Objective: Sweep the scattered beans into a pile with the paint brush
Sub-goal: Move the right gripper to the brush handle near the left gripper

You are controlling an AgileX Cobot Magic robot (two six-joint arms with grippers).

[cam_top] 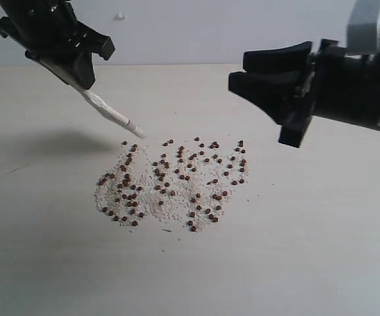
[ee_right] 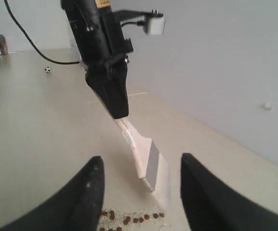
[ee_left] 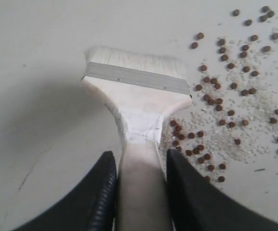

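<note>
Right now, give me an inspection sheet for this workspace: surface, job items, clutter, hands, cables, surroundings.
Surface: pale tabletop, faintly scuffed.
Job's things: beans scattered across a broad patch, not yet piled; paint brush tilted, bristles at the patch's edge; whether they touch the table cannot be told.
Clutter: whitish grains mixed among the beans; small black-and-white ball far off on the table.
Hands: left hand shut on the paint brush handle; right hand open, empty, raised above the table.
Cables: black cable trailing behind the left arm.
Surroundings: plain light wall with a white speck.
</note>
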